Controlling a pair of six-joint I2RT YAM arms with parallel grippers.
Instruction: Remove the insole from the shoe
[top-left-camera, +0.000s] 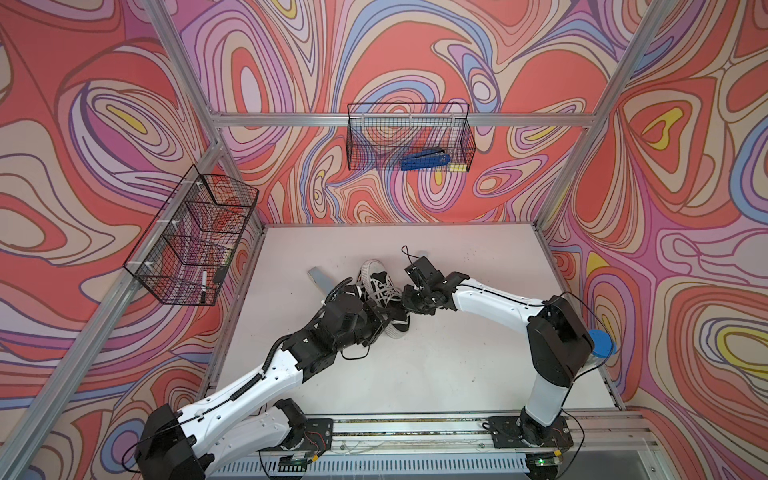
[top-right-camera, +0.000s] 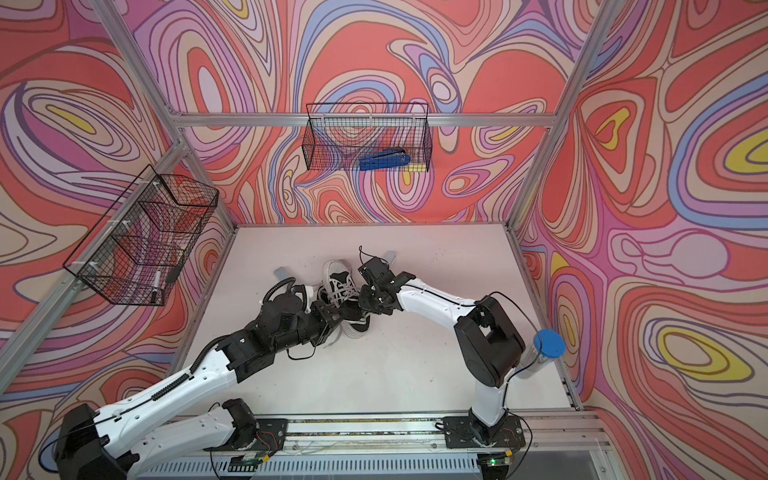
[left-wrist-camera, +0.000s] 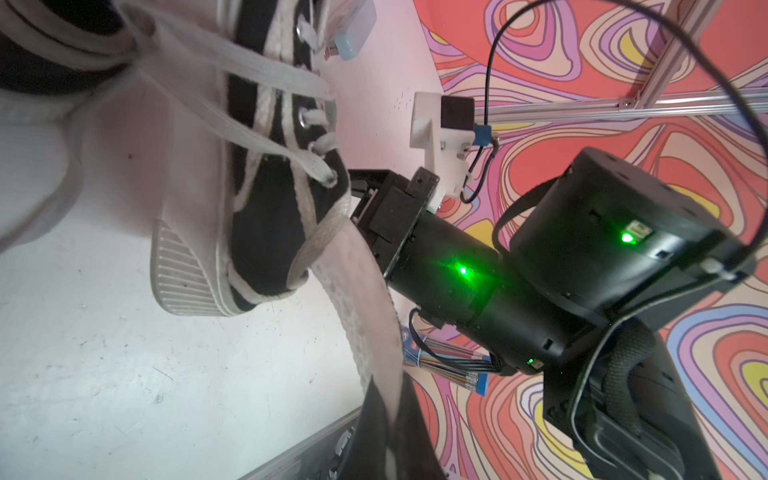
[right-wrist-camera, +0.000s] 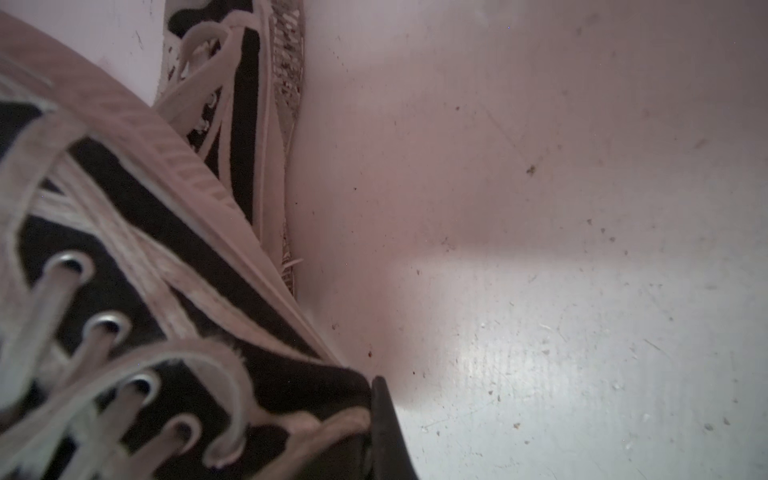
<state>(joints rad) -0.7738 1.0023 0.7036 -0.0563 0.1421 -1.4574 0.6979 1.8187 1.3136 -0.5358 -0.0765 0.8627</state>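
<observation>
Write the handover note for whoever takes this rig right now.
Grippers: left gripper shut on the insole; right gripper shut on the black sneaker at its collar, bracing it on the table.
Done: insole partly drawn out; its far end seems to run into the sneaker's opening.
Left: pull it fully clear and set it down.
Note: a second sneaker lies close beside.

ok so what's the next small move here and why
Probably draw the left tool back from the shoe, pulling the insole further out. The pale insole runs from the shoe's opening to that shut tool, while the right tool looks clamped on the shoe's collar, bracing it.
</observation>
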